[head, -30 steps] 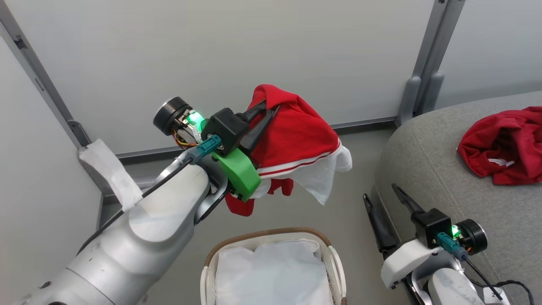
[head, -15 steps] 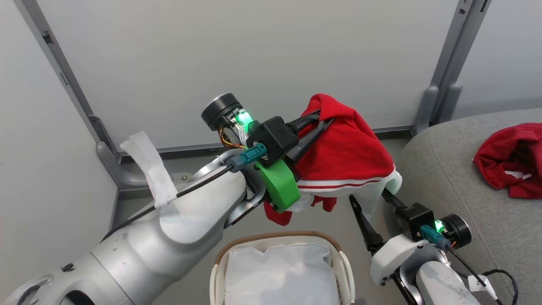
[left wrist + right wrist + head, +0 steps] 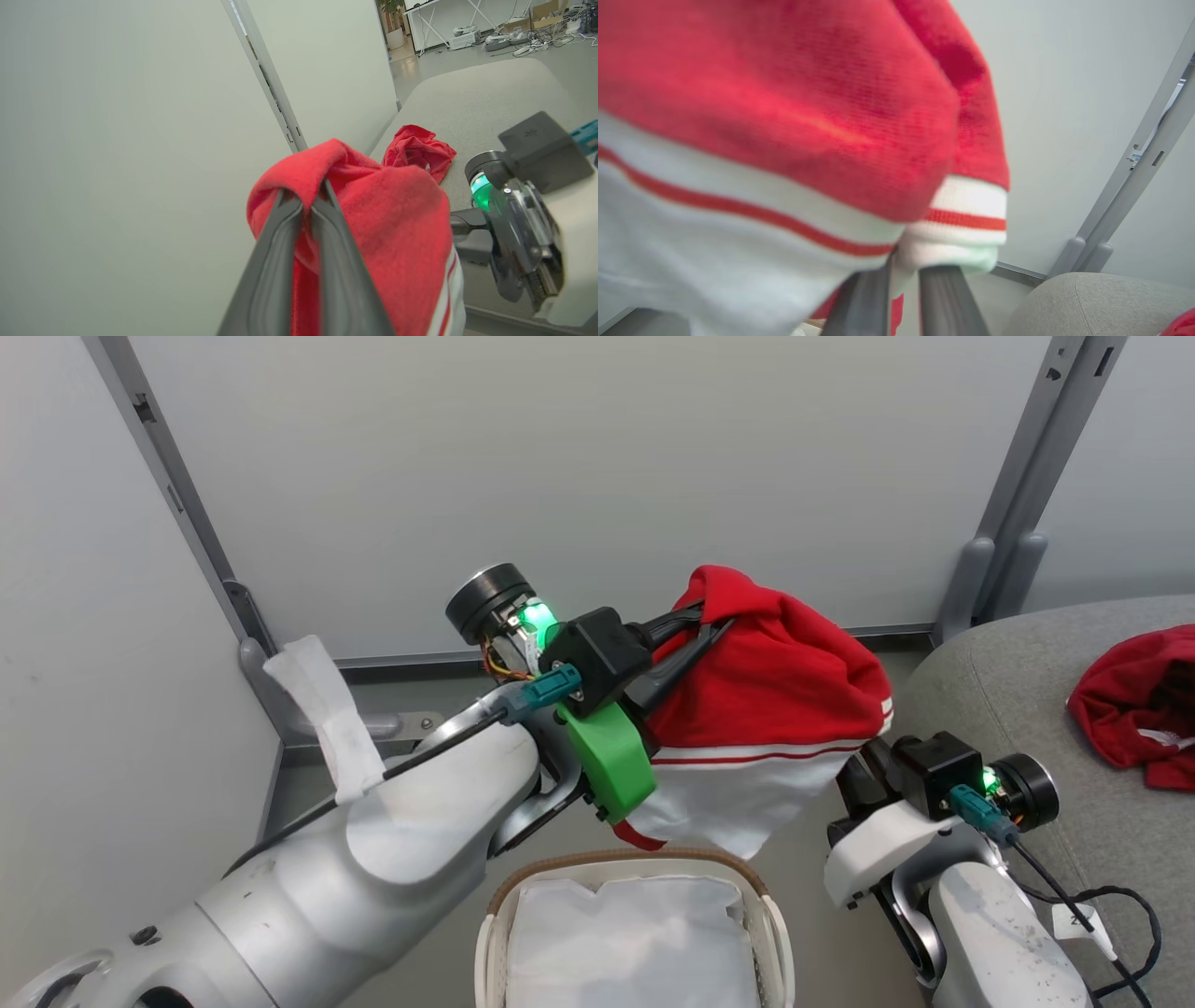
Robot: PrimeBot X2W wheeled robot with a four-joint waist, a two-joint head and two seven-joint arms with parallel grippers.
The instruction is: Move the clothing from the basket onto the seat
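A red garment with a white striped hem hangs in the air above the basket, left of the grey seat. My left gripper is shut on its red top fold, which the left wrist view shows pinched between the fingertips. My right gripper sits under the hem at the garment's right side. In the right wrist view its fingers stand close together with white and red cloth between them. The basket holds its white liner. A second red garment lies crumpled on the seat.
Pale wall panels with grey metal posts stand behind the work. A grey floor strip runs between the wall, the basket and the seat. A black cable hangs by the right arm against the seat's front.
The camera has shifted. The held garment has swung right toward the seat. My right gripper, open a moment ago, has risen under the white hem and shut on it.
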